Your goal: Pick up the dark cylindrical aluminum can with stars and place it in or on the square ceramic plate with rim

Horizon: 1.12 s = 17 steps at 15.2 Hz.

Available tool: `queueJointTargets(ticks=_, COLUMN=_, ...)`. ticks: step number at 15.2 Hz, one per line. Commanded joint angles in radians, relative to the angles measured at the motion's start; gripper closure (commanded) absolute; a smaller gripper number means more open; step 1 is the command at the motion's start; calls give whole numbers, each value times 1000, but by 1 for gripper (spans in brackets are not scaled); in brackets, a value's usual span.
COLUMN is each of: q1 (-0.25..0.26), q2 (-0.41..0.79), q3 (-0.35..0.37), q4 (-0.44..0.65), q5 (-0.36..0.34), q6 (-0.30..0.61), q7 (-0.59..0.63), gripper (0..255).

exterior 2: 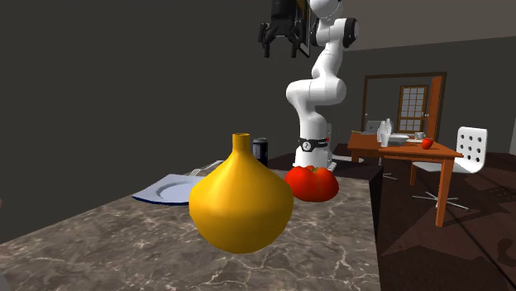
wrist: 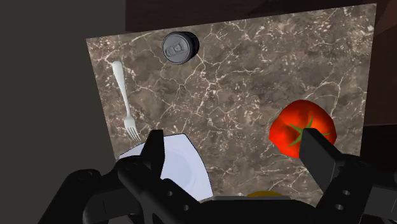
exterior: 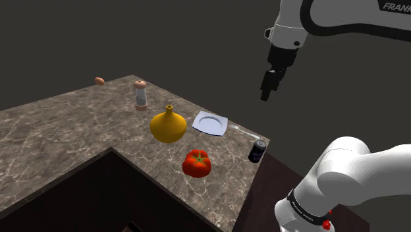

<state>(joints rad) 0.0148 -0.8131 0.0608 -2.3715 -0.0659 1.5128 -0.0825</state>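
can [exterior: 257, 151]: dark cylinder with a silvery lid and pull tab
can pose: upright, near a corner of the marbled countertop [exterior: 66, 132]
plate [exterior: 210, 123]: pale, square, with a raised rim and a round well
plate pose: flat on the countertop, near the can, not touching it

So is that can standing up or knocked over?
Upright: the can stands on end on the counter, and the wrist view shows its round top from above.
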Motion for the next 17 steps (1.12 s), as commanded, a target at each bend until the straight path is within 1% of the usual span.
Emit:
queueJointTargets(ticks=1, q1=0, q2=0, q3=0, q4=0, q5=0, q6=0, q7=0, gripper=0)
queueJointTargets(ticks=6, q1=-22, q2=-48, q3=-56, q4=-184, q5=-18, q6=143, q7=-23, gripper=0)
queueJointTargets(ticks=10, q1=-46, q2=-62, q3=-105, q4=-316, q5=-39, q6=266, q7=-43, gripper=0)
queueJointTargets(ticks=14, q1=-77, q2=-48, q3=-158, q4=-433, q5=-66, q6=402, q7=-65, gripper=0)
queueJointTargets(ticks=17, q1=-105, q2=-13, q3=-201, q4=-510, q5=-90, q6=516, q7=-84, gripper=0)
